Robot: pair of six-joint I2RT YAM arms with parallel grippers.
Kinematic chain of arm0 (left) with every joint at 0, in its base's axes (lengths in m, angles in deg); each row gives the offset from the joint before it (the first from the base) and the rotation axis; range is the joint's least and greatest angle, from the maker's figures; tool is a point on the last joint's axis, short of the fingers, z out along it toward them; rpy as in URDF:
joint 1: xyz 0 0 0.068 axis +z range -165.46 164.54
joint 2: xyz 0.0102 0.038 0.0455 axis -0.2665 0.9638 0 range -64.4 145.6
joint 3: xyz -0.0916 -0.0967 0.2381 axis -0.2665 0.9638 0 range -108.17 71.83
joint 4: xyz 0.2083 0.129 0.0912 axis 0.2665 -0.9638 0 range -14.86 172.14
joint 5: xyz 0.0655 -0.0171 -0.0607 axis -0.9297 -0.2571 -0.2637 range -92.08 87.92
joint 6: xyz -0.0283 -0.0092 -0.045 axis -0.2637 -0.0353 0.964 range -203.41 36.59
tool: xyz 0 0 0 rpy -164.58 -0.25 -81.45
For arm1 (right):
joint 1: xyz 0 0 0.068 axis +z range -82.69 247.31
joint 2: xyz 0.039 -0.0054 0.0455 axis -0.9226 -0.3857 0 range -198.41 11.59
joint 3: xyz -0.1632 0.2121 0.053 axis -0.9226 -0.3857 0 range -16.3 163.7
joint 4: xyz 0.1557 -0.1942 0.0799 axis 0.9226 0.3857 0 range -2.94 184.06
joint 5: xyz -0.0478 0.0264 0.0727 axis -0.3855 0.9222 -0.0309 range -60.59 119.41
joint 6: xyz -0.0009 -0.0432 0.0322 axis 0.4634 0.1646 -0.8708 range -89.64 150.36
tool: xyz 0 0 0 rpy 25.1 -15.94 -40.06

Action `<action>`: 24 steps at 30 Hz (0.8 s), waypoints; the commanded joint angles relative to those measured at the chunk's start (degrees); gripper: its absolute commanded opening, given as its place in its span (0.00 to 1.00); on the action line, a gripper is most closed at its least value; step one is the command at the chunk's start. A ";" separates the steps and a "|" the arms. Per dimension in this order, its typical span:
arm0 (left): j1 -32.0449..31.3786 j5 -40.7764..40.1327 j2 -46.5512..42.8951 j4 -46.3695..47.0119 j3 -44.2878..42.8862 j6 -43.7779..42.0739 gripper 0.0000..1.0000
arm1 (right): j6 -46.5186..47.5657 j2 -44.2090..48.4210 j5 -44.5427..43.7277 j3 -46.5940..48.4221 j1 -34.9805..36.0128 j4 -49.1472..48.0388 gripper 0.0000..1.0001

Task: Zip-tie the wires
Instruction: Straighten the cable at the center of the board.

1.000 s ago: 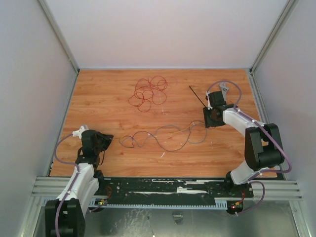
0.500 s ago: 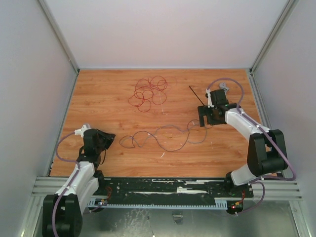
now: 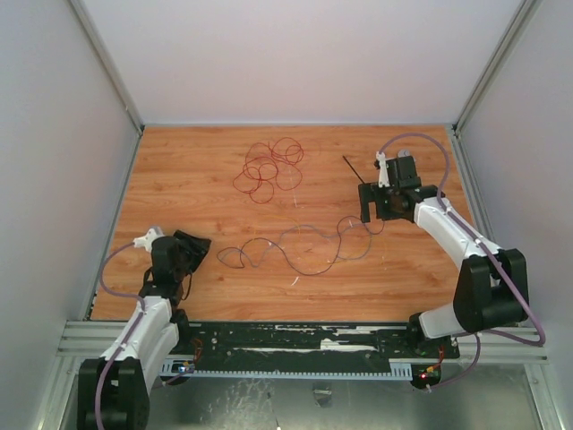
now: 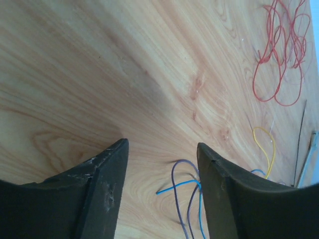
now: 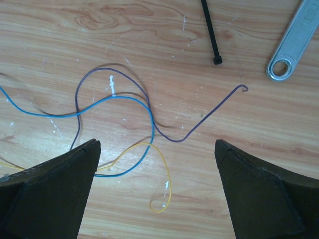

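A red tangle of wires (image 3: 269,168) lies at the far middle of the table, also seen in the left wrist view (image 4: 279,55). Long purple, blue and yellow wires (image 3: 300,246) snake across the middle. My left gripper (image 3: 199,244) is open at their left end; the blue and purple tips (image 4: 184,184) lie on the wood between its fingers (image 4: 107,169). My right gripper (image 3: 365,204) is wide open above their right end, with the purple wire (image 5: 199,122), blue wire (image 5: 124,99) and yellow loop (image 5: 159,174) loose below. The black zip tie (image 3: 356,172) (image 5: 210,30) lies just beyond it.
A silver wrench (image 5: 294,42) lies to the right of the zip tie, hidden under the right arm in the top view. Grey walls enclose the table on three sides. A metal rail (image 3: 304,340) runs along the near edge.
Both grippers have opened. The right gripper has stayed above the wires' right end. The left gripper has shifted slightly right.
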 commanded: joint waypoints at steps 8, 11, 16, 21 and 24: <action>-0.21 -1.54 -4.13 -8.44 -18.13 -10.38 0.97 | -3.86 -4.46 5.35 7.07 6.42 -10.88 0.99; -0.18 4.69 -2.55 -8.83 -22.42 -11.15 0.98 | -5.54 -11.01 4.26 12.29 8.49 -14.63 0.99; -0.17 14.99 -0.24 -8.81 -25.68 -11.04 0.98 | -8.50 -25.95 3.95 25.26 10.19 -18.23 0.98; -0.24 18.22 -1.36 -9.83 -25.74 -11.21 0.98 | -11.65 -38.69 5.46 37.93 10.74 -17.04 0.94; -0.21 17.54 -2.09 -11.11 -25.79 -12.23 0.98 | -12.64 -43.95 6.60 43.05 11.64 -16.23 0.89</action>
